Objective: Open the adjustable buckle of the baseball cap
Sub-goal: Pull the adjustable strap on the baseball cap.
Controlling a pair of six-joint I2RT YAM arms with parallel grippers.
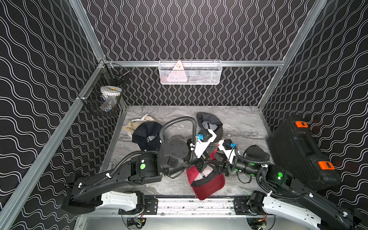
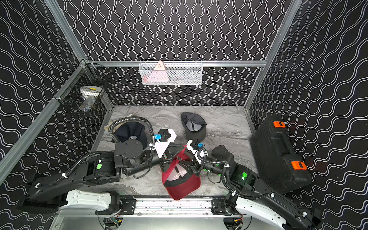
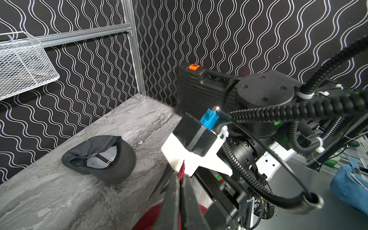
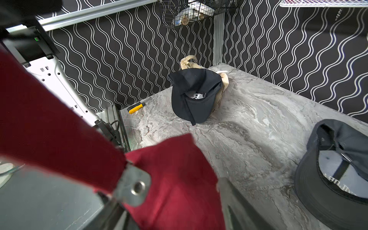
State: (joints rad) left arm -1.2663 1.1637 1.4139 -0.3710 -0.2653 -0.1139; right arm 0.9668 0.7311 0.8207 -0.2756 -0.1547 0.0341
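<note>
A red baseball cap (image 1: 207, 183) (image 2: 181, 184) hangs above the table's front edge, brim down, held up between the two arms. My left gripper (image 3: 182, 175) (image 2: 181, 147) is shut on the tip of the cap's red strap (image 4: 49, 111), which runs taut from there to the silver metal buckle (image 4: 133, 186). My right gripper (image 4: 166, 191) has its jaws apart around the red fabric at the cap's back. The buckle rests against one right finger (image 4: 111, 211), and the other finger (image 4: 235, 199) stands clear of the cloth.
A black cap (image 1: 147, 135) lies on a beige one (image 1: 137, 121) at the back left, and a grey cap (image 1: 211, 123) lies upside down behind the grippers. A black case (image 1: 298, 153) stands at the right. A yellow screwdriver (image 4: 135, 107) lies by the left wall. Wire baskets (image 1: 190, 71) (image 1: 107, 93) hang on the walls.
</note>
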